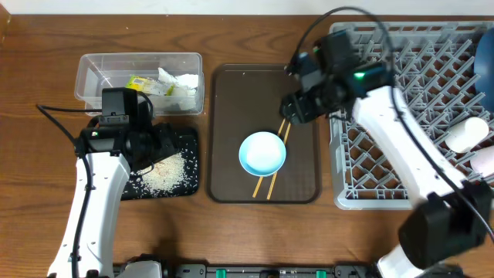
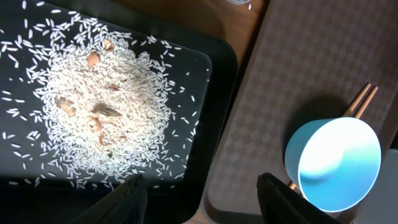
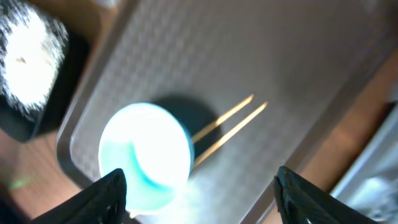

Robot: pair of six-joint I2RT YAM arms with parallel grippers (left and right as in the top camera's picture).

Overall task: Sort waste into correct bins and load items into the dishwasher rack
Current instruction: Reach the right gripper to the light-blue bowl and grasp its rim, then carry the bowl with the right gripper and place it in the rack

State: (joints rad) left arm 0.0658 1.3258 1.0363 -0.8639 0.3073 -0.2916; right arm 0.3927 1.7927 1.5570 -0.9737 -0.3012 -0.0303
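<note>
The pale-blue bowl (image 1: 262, 153) sits on the brown serving tray (image 1: 231, 100), on top of the wooden chopsticks (image 1: 282, 133). It also shows in the left wrist view (image 2: 333, 163) and the right wrist view (image 3: 146, 154). Rice grains (image 1: 166, 176) lie heaped in the black tray (image 1: 189, 139). The clear tub (image 1: 89, 73) holds the napkin (image 1: 179, 83) and yellow-green wrapper (image 1: 140, 83). The grey rack (image 1: 370, 166) holds two cream cups and the dark-blue plate (image 1: 486, 54). My left gripper (image 2: 202, 196) is open over the black tray's right edge. My right gripper (image 3: 199, 199) is open above the bowl and chopsticks (image 3: 230, 127).
The wooden table (image 1: 46, 193) surrounds everything. The rack stands close against the serving tray's right side. The black tray (image 2: 214, 124) lies against the serving tray's left side. The right arm reaches from the lower right over the rack.
</note>
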